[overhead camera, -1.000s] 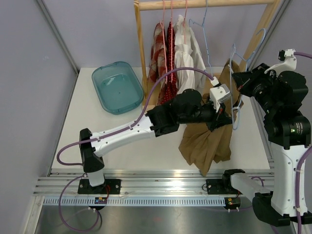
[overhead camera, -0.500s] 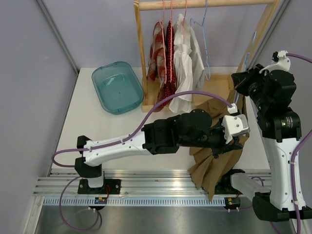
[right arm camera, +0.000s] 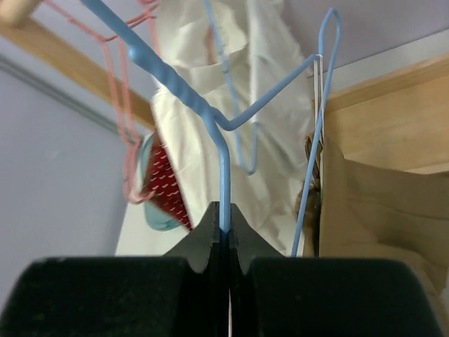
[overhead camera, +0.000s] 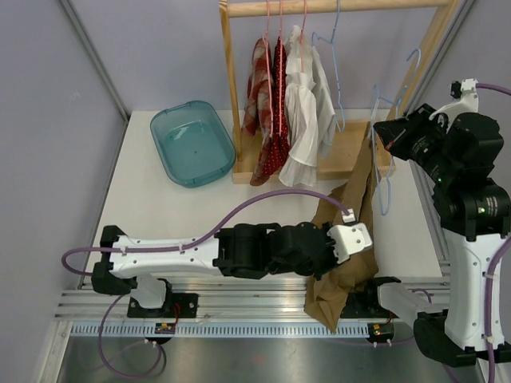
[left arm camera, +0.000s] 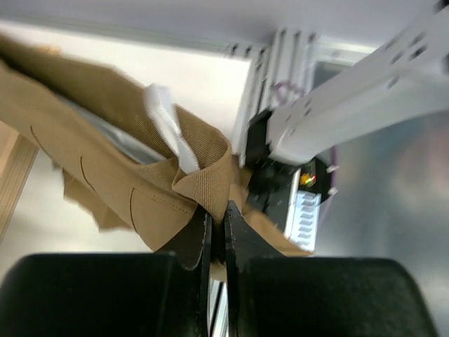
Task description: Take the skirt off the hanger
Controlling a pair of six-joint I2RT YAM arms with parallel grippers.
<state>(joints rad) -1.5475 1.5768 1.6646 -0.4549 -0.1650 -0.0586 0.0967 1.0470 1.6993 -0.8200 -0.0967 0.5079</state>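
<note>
Top view: brown skirt (overhead camera: 358, 185) stretched from the blue hanger (overhead camera: 386, 191) at far right down to the near edge of the surface (overhead camera: 160, 215). Left jaws well above the surface, near right, shut on its cloth. Right jaws raised beside the wooden rack (overhead camera: 227, 88).

Left wrist: jaws pinched tight on a skirt (left arm camera: 126, 189) fold, white label (left arm camera: 168, 130) above.

Right wrist: jaws clamped on hanger (right arm camera: 223, 175) wire. Skirt (right arm camera: 372, 203) just right of it.
</note>
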